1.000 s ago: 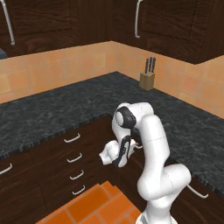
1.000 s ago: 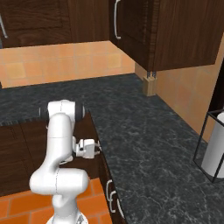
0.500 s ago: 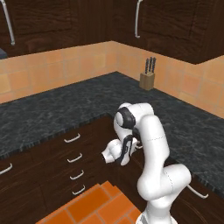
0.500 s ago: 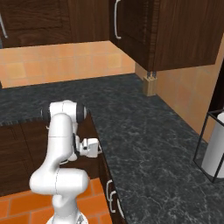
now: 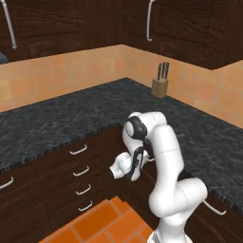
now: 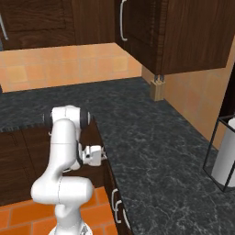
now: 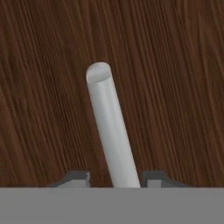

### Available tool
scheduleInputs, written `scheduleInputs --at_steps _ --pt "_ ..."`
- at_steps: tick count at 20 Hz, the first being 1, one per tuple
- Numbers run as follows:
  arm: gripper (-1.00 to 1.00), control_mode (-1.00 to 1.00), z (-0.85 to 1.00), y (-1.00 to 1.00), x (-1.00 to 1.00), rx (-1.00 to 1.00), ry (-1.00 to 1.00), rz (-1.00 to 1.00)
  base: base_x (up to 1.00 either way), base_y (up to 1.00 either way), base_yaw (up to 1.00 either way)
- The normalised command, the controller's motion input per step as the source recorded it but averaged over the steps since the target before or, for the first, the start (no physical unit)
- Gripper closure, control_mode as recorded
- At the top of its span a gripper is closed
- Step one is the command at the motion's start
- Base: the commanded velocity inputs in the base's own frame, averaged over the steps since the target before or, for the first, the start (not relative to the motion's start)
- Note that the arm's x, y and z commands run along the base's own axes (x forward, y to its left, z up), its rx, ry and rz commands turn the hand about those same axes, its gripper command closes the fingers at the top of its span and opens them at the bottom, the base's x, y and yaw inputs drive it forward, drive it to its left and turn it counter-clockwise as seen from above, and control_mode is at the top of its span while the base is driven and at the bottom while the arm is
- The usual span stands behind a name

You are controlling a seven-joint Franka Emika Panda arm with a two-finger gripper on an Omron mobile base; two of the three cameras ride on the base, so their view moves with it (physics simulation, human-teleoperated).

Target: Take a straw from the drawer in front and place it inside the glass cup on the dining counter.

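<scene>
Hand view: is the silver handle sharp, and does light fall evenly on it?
Hand view: drawer handle sharp-edged, shaded lighter on one side, no glare; wood grain of the drawer front clear. Left base view: counter evenly lit, soft shadow under its edge.

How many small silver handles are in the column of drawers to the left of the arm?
4, stacked vertically: top handle, second handle, third handle, lowest handle near the floor. The arm may hide others beside them.

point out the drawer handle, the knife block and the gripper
drawer handle (image 7: 111,131): hand view, middle of the silver bar
knife block (image 5: 160,87): left base view, front of the wooden block
gripper (image 7: 116,178): hand view, midway between the fingertips, around the bar
</scene>
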Motion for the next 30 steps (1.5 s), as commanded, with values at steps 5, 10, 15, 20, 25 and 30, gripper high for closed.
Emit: scheduleInputs --at_steps 5,10,15,20,25,30 --pt "1.0 -1.0 0.0 0.81 -0.25 0.02 0.06 0.08 0.0 0.0 0.0" --pt "1.0 -1.0 0.0 1.0 -0.31 0.05 0.16 0.08 0.0 0.0 0.0" --pt "1.0 -1.0 0.0 1.0 -0.3 0.05 0.19 0.08 0.0 0.0 0.0" --pt "1.0 -1.0 0.0 1.0 -0.34 0.01 0.17 0.08 0.0 0.0 0.0" --pt "1.0 -1.0 0.0 1.0 -0.34 0.0 0.13 0.07 0.0 0.0 0.0" --pt "-1.0 -1.0 0.0 1.0 -0.34 0.0 0.1 0.06 0.0 0.0 0.0"
